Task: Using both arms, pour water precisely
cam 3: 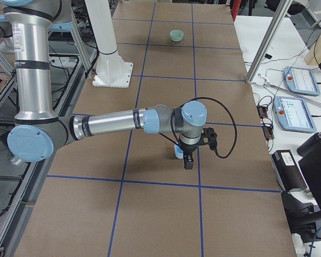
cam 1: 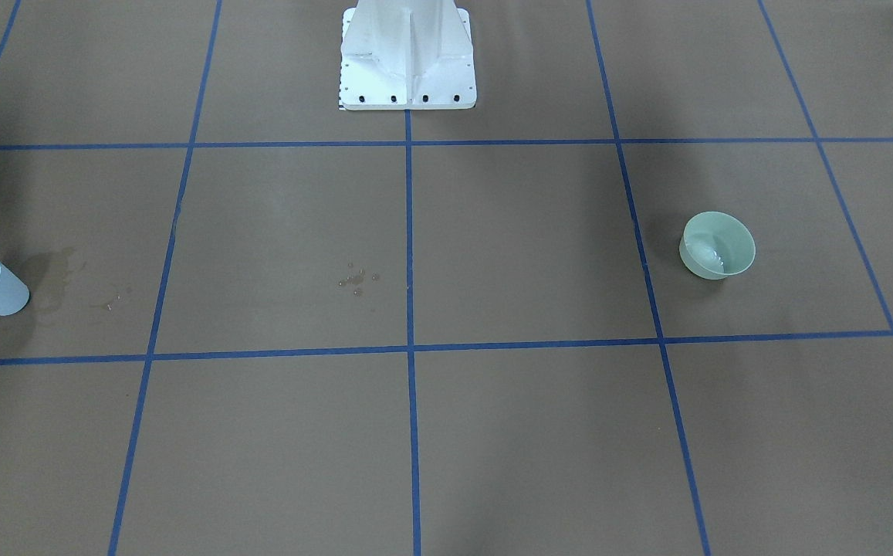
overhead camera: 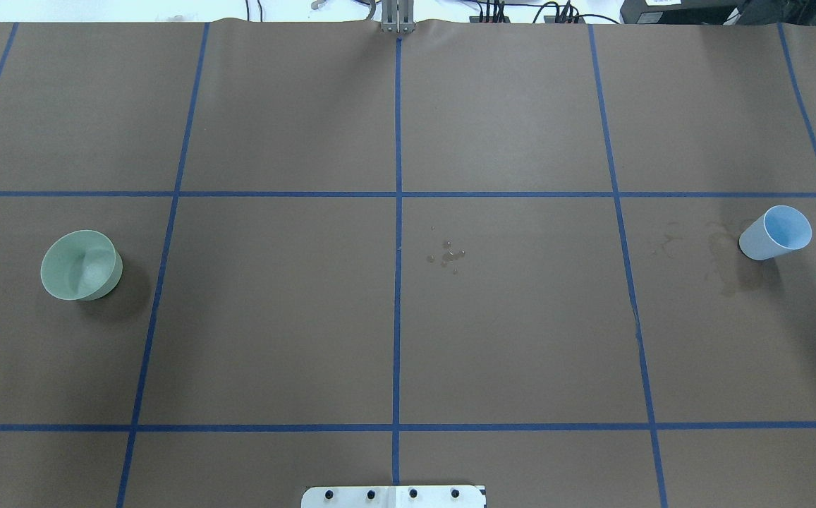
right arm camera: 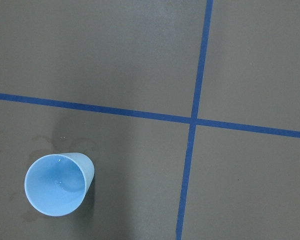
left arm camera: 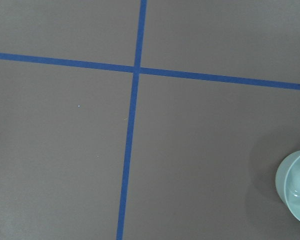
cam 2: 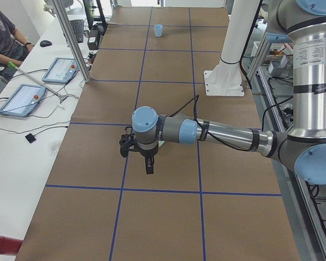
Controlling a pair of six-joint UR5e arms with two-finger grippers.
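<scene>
Water lay as a few small beads on the brown paper table, a short way out in front of the white pedestal and just to the robot's right of the blue tape line running from it. Farther from the pedestal, well out on the robot's left, a pale green bowl stood upright with a shiny glint of water in its bottom. The left arm reached out level from the pedestal side, and the left gripper hung in the air near that bowl; whether it was released or clenched could not be told. About as far from the pedestal on the robot's right, a light blue cup stood upright, a faint wet shine low inside it and a darker damp stain on the paper on its pedestal-facing side. The right arm stretched out toward it, and the right gripper hung close by the cup, its grip likewise impossible to judge. Farthest from the pedestal, beyond the table's edge, a person sat at a white bench.
</scene>
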